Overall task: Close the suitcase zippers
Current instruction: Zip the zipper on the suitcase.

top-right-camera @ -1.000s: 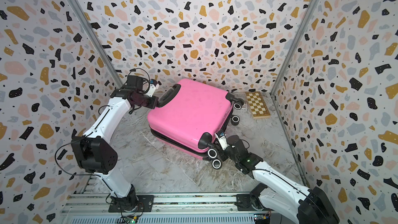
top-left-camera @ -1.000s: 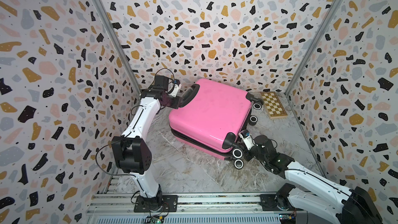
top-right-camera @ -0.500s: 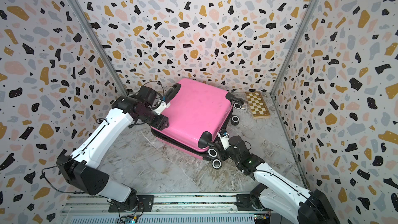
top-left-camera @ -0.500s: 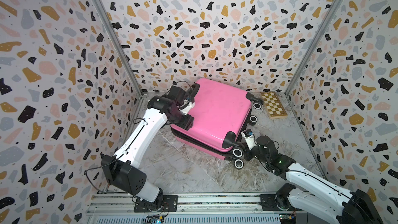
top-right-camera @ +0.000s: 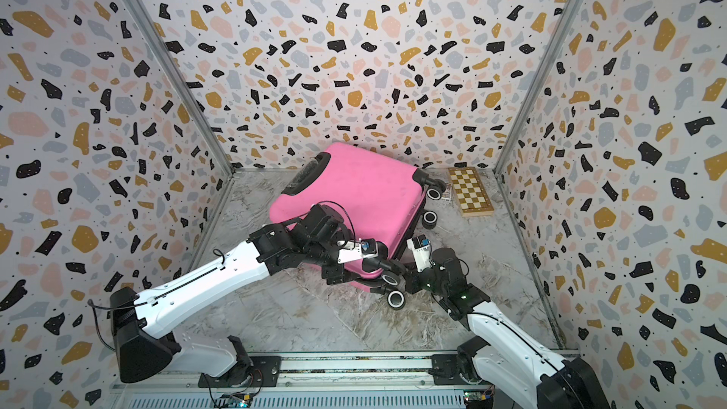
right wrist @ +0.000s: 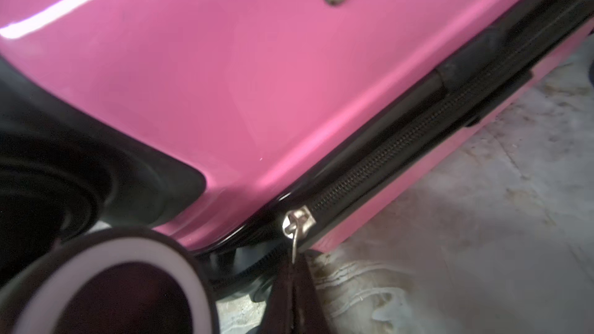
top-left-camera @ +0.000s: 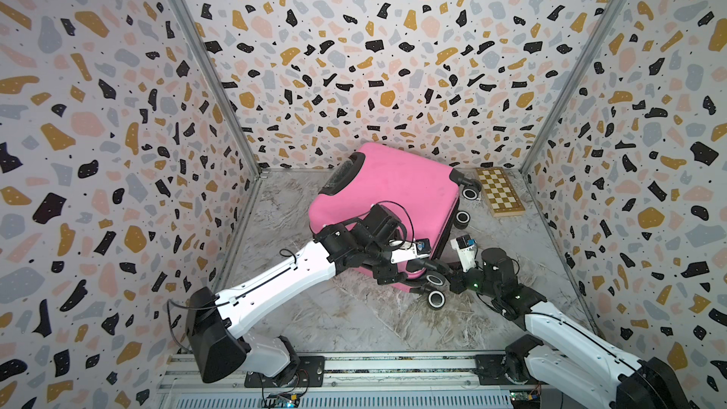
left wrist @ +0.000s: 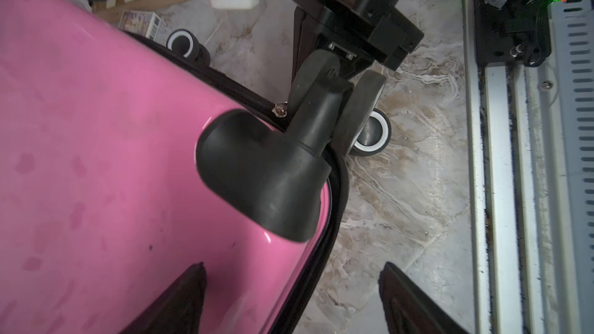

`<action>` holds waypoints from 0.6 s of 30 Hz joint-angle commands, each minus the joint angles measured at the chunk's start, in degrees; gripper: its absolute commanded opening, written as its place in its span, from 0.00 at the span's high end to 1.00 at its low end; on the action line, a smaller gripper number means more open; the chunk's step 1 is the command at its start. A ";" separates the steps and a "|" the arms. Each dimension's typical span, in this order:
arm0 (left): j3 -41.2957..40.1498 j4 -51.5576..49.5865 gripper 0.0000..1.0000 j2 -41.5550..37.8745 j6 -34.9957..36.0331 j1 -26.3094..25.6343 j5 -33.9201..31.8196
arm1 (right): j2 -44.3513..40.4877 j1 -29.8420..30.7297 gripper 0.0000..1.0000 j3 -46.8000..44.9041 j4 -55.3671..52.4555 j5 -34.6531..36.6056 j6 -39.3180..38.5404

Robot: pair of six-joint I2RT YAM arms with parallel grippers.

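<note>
Zippers [right wrist: 401, 142]: right gripper [right wrist: 293, 274] pinches the pull tab [right wrist: 294, 245], left gripper [left wrist: 292, 297] gapes empty; we risk slipping off at corner guard [left wrist: 266, 181].

Both arms wear smooth white shells between black joint housings. The left arm [top-left-camera: 283, 281] has a long white link scored by a thin black slot and dotted with small dark screw holes. Its shoulder housing [top-left-camera: 214, 342] is a bulky black block. A thin black cable [top-left-camera: 409, 219] loops over its wrist. A white camera block [top-left-camera: 403, 255] with a blue mark sits there too. The right arm [top-left-camera: 570, 334] shows the same white shells with tiny screw dots, and a green light [top-left-camera: 475, 284] glows on one black joint. The left end effector [left wrist: 293, 266] has dark, wedge-shaped fingers [left wrist: 183, 297]. The right end effector [right wrist: 293, 263] is equally dark.
</note>
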 commanded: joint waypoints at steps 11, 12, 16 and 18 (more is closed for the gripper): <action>-5.89 32.79 0.14 6.35 2.80 -3.94 -22.18 | -4.38 -0.02 1.00 -5.43 6.88 -15.05 13.81; -5.69 33.51 0.14 6.65 2.39 -3.94 -23.24 | -5.25 -0.06 1.00 -6.08 7.29 -15.58 14.87; -4.83 33.40 0.14 6.83 1.26 -3.96 -20.91 | -8.80 -0.02 1.00 -7.56 6.65 -15.95 16.53; -4.15 32.92 0.15 7.27 0.66 -3.94 -20.54 | -9.73 0.06 1.00 -7.90 6.31 -16.53 16.53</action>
